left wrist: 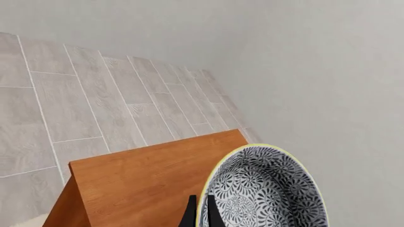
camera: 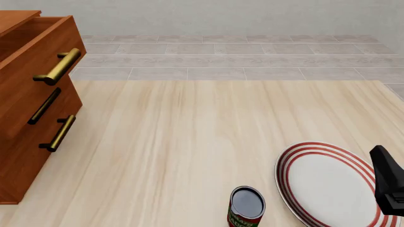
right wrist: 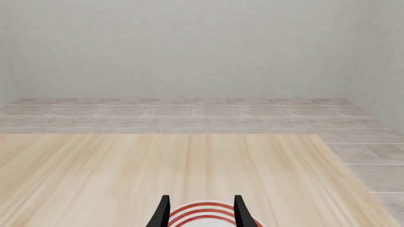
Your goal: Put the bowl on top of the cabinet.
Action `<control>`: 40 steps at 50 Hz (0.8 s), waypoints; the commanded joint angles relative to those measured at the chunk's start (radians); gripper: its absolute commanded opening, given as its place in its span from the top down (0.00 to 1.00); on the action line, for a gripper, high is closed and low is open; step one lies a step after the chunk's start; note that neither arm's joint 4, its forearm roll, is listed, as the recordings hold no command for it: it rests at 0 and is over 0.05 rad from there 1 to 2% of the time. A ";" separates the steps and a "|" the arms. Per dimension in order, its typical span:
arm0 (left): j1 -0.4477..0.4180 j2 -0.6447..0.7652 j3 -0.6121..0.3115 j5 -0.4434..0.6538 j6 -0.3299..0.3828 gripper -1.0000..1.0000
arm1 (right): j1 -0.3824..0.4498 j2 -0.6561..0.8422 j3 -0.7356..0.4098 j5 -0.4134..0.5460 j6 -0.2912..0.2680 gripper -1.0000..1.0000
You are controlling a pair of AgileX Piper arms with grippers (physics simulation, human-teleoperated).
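Observation:
In the left wrist view, the blue-grey floral bowl [left wrist: 268, 189] with its pale yellow-green rim is held tilted, and my left gripper [left wrist: 200, 215] is shut on its rim. The reddish-brown cabinet's flat top [left wrist: 139, 182] lies just beyond and below the bowl; I cannot tell whether they touch. The front view shows the cabinet [camera: 25, 109] at the table's far left, but neither the bowl nor the left gripper. My right gripper [right wrist: 202, 211] is open and empty, low over the plate.
The cabinet's top drawer [camera: 38, 33] stands pulled out, its brass handle [camera: 60, 66] jutting over the table. A white red-ringed plate [camera: 328, 184] lies at the front right, with a dark-topped can [camera: 246, 206] to its left. Tiled floor and a grey wall lie beyond.

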 commanded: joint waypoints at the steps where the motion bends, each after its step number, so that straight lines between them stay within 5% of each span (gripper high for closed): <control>1: 0.011 0.000 -0.001 -0.018 0.016 1.00 | 0.000 0.000 0.000 0.000 0.000 0.00; 13: 0.066 -0.038 0.025 -0.111 0.122 1.00 | 0.000 0.000 0.000 0.000 0.000 0.00; 14: 0.056 -0.044 0.034 -0.120 0.119 0.00 | 0.000 0.000 0.000 0.000 0.000 0.00; 40: 0.018 -0.080 0.095 -0.152 0.165 0.00 | 0.000 0.000 0.000 0.000 0.000 0.00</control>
